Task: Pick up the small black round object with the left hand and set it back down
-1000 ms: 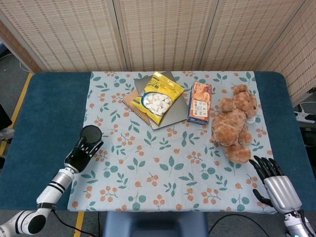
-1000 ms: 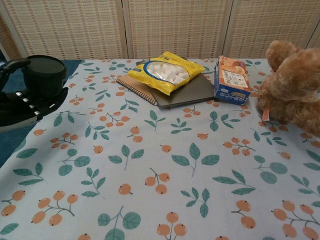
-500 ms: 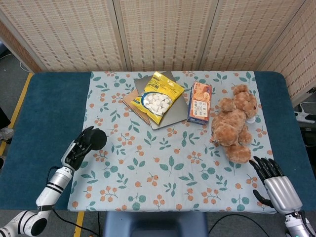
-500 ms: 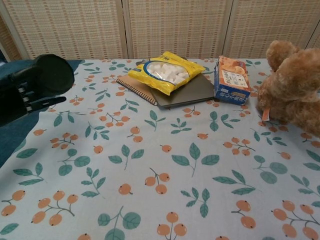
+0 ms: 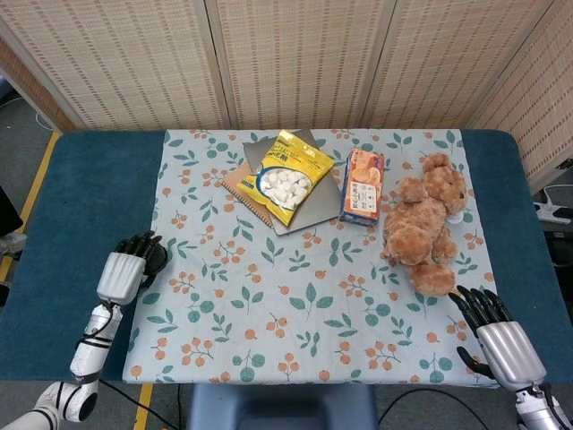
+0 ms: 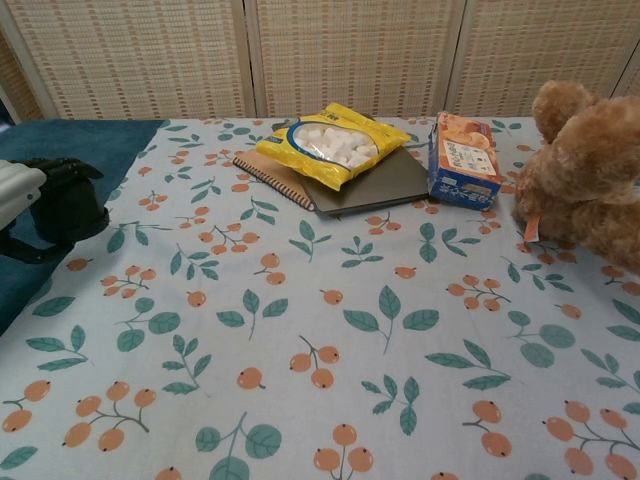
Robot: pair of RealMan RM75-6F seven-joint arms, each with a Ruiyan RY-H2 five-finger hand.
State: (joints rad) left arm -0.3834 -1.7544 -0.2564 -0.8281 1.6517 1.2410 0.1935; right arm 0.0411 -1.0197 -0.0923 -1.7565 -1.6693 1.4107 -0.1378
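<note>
From the head view, the left hand (image 5: 125, 270) has come down at the left edge of the flowered cloth (image 5: 295, 296), palm turned downward and fingers curled over the small black round object (image 5: 154, 256), of which only a dark sliver shows past the fingertips. Half a second ago the same hand was raised and tilted with the object plainly in view on its fingers; now it sits low, just where the cloth meets the blue surface (image 5: 81, 215). I judge this to be the set-down step nearly finished, though the fingers have not let go. The right hand (image 5: 497, 336) rests at the near right corner, fingers spread and empty, unchanged, close to the teddy bear (image 5: 425, 224). Further back lie the yellow snack bag (image 5: 288, 175) on a notebook (image 5: 309, 210) and the biscuit box (image 5: 363, 186), all untouched. From the chest view, the left hand (image 6: 25, 200) appears at the far left with its fingers wrapped around the black round object (image 6: 70, 208), which is down low by the cloth (image 6: 330, 330); whether its base bears on it I cannot tell. What remains, in my judgement, is any lowering still needed, then opening the fingers and drawing the hand away without tipping the object.
</note>
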